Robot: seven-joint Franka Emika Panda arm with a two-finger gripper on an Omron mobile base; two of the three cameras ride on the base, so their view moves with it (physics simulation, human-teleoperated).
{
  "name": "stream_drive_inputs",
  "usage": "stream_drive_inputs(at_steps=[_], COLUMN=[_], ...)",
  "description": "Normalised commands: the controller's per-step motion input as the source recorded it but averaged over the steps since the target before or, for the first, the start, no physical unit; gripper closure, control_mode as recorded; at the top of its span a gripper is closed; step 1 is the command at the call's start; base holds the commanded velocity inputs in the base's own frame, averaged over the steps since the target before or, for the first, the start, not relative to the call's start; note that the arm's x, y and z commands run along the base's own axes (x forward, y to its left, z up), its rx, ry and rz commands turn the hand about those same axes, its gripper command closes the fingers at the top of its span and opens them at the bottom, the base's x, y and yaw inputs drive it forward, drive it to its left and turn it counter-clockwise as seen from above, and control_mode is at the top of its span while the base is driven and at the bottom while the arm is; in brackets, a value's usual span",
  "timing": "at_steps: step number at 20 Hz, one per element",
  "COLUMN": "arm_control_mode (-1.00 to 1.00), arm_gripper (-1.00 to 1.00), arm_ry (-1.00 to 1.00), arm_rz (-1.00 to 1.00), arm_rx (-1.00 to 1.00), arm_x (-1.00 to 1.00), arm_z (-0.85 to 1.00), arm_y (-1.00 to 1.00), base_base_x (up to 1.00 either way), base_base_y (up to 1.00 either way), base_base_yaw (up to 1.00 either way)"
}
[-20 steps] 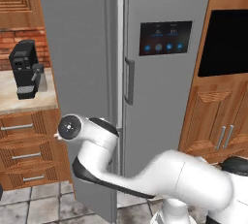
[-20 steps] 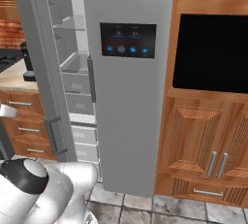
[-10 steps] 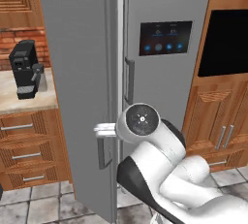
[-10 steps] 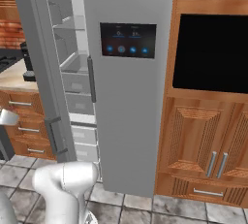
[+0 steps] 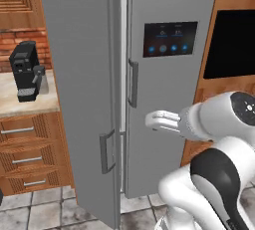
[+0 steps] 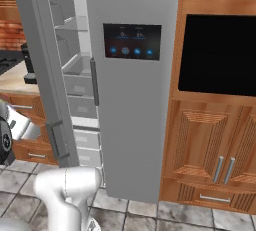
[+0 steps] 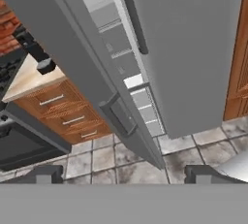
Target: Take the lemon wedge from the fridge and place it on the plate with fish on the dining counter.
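fridge (image 6: pixel 135 75): standing with left door (image 5: pixel 82 89) swung partly open
tool (image 7: pixel 123 174): spread wide, holding nothing, pointing at the fridge's bottom

No words or numbers can be read. The dark touchscreen panel (image 6: pixel 132 41) on the tall grey two-door fridge (image 6: pixel 140 125) carries small pale digits and round blue icons, too blurred to make out.
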Motion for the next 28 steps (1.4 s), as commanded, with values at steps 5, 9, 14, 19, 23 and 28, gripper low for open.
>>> stream_drive_inputs(at_steps=[5,9,14,19,23,28], arm_control_mode=[-1.0,-1.0,-1.0,-1.0,-1.0,-1.0], arm_gripper=[-1.0,-1.0,-1.0,-1.0,-1.0,-1.0], arm_ry=[0.11,0.06,0.05,0.05,0.04,0.02], arm_rz=[0.02,0.09,0.06,-0.01,-0.02,0.01], arm_rx=[0.15,0.17,0.19,0.08,0.03,0.01], arm_x=[0.62,1.0,1.0,1.0,1.0,0.22], arm_z=[0.0,-0.08,-0.01,-0.1,-0.09,-0.05], arm_y=[-0.55,-0.98,-0.7,-0.03,0.31,0.6], base_base_x=[0.0,0.0,0.0,0.0,0.0,0.0], base_base_y=[0.0,0.0,0.0,0.0,0.0,0.0], base_base_yaw=[0.0,0.0,0.0,0.0,0.0,0.0])
